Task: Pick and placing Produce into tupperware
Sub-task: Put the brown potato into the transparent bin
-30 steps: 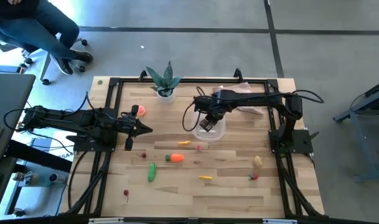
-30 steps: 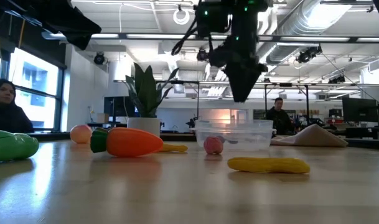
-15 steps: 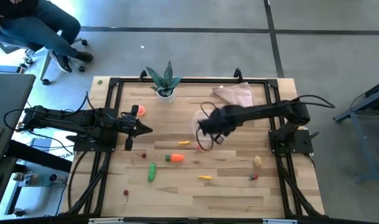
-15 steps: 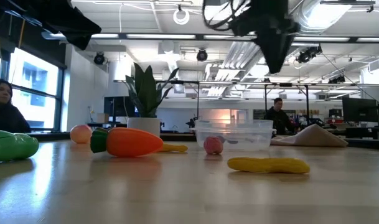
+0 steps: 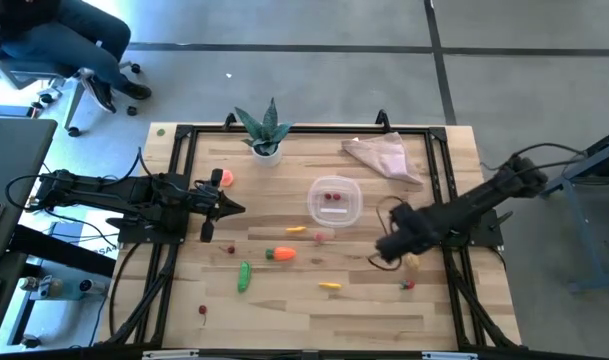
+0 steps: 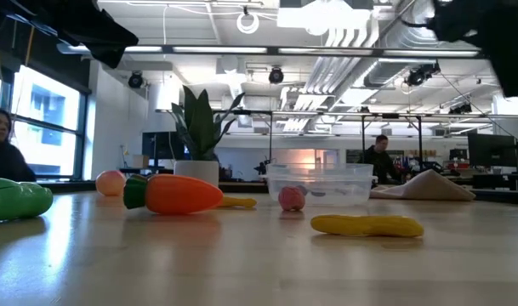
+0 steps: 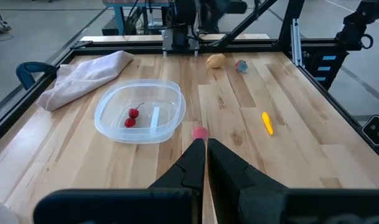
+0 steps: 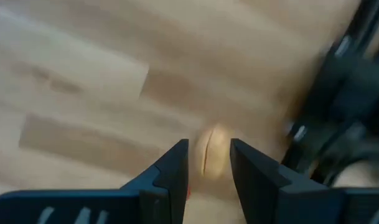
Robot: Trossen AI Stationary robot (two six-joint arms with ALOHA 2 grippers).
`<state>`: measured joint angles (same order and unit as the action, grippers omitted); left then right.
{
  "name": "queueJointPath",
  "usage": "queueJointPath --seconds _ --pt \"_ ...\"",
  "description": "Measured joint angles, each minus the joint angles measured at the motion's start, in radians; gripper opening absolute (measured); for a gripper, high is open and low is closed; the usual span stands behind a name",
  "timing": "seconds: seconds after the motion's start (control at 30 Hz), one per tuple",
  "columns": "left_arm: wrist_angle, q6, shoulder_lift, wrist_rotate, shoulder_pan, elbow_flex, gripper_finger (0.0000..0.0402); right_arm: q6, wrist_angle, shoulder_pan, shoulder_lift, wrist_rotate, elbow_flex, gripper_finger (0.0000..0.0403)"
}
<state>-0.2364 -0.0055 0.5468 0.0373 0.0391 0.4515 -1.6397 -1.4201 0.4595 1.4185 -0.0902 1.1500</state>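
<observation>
- From the high view I see the right gripper [image 5: 392, 246] over the right side of the bench [image 5: 284, 305], just beside the beige potato [image 5: 414, 261]; from here I cannot tell whether anything is between its fingers.
- The clear tupperware [image 5: 335, 200] sits near the middle of the bench with two red berries [image 5: 332, 197] inside.
- Around the middle of the bench lie the carrot [image 5: 280, 254], the cucumber [image 5: 244, 276] and a yellow piece [image 5: 330, 286]; the peach [image 5: 226, 178] is toward the left edge, beside the left gripper [image 5: 236, 208], which waits there.
- The pinkish cloth [image 5: 383, 156] lies at the back right corner; the potted plant [image 5: 265, 129] stands at the back edge.
- In the low view I see the carrot [image 6: 173, 194], the cucumber [image 6: 17, 200], the yellow piece [image 6: 367, 224] and the tupperware [image 6: 319, 184] resting on the bench.
- My left wrist view shows the left gripper [image 7: 205, 149] with its fingers pressed together, holding nothing; the tupperware [image 7: 140, 112] with its berries lies ahead.
- My right wrist view shows the right gripper [image 8: 208, 155] partly open, fingers apart on either side of the potato [image 8: 209, 156], blurred; I cannot tell if they touch it.
</observation>
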Motion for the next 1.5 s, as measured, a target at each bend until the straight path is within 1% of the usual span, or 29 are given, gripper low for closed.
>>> queueJointPath --seconds 0.13,0.27,0.37,0.53,0.63,0.77,0.87,0.97,1.2,1.33,1.5 --pt "0.0 0.0 0.0 0.0 0.0 0.0 0.0007 -0.153 0.11 0.08 -0.053 0.096 -0.113 0.011" --pt "0.0 0.0 0.0 0.0 0.0 0.0 0.0007 -0.178 0.167 0.113 -0.069 0.121 -0.173 0.011" --pt "0.0 0.0 0.0 0.0 0.0 0.0 0.0007 -0.169 0.19 0.113 -0.068 0.12 -0.19 0.011" --pt "0.0 0.0 0.0 0.0 0.0 0.0 0.0007 -0.096 0.199 0.098 -0.068 0.087 -0.192 0.0115" --pt "0.0 0.0 0.0 0.0 0.0 0.0 0.0007 -0.064 0.225 0.091 -0.068 0.079 -0.192 0.0134" --pt "0.0 0.0 0.0 0.0 0.0 0.0 0.0007 -0.064 0.263 0.091 -0.068 0.073 -0.192 0.0173" --pt "0.0 0.0 0.0 0.0 0.0 0.0 0.0007 -0.114 0.261 0.092 -0.068 0.073 -0.192 0.0198" --pt "0.0 0.0 0.0 0.0 0.0 0.0 0.0007 -0.234 0.244 0.099 -0.068 0.061 -0.192 0.0215" --pt "0.0 0.0 0.0 0.0 0.0 0.0 0.0007 -0.418 0.243 0.193 -0.063 0.04 -0.192 0.0223" --pt "0.0 0.0 0.0 0.0 0.0 0.0 0.0007 -0.455 0.251 0.227 -0.063 0.031 -0.197 0.0223" --pt "0.0 0.0 0.0 0.0 0.0 0.0 0.0007 -0.447 0.356 0.231 -0.062 0.046 -0.28 0.0223"
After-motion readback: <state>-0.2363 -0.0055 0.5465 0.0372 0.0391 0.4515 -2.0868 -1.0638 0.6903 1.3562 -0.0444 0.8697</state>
